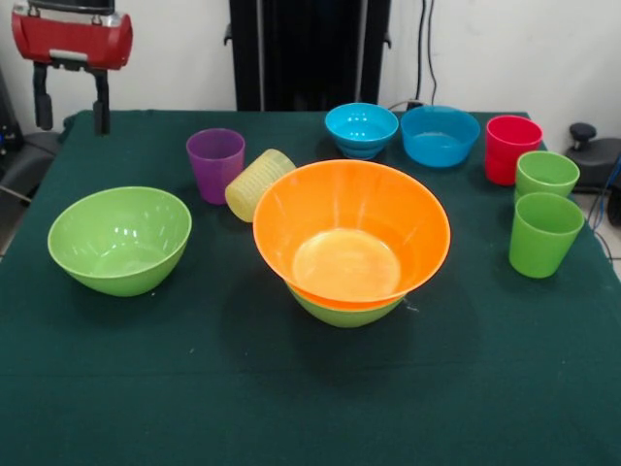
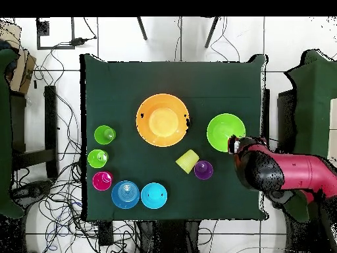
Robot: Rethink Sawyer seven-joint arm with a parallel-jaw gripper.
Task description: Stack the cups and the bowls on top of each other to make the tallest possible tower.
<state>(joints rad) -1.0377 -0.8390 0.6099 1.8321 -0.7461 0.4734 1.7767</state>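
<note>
Orange bowl (image 1: 351, 233) nested in a green bowl (image 1: 346, 311) as tower base imo — gripper (image 1: 72, 107) w/ fingers apart, empty, hovers near the other green bowl (image 1: 119, 240), prob next.

The arm above the gripper (image 1: 71, 105) is cut off by the front view's top edge. Well away from the gripper, a lime green bowl (image 1: 346, 311) shows only a sliver beneath the orange bowl (image 1: 351, 233); from overhead it is hidden entirely. Nothing sits between the fingers.
</note>
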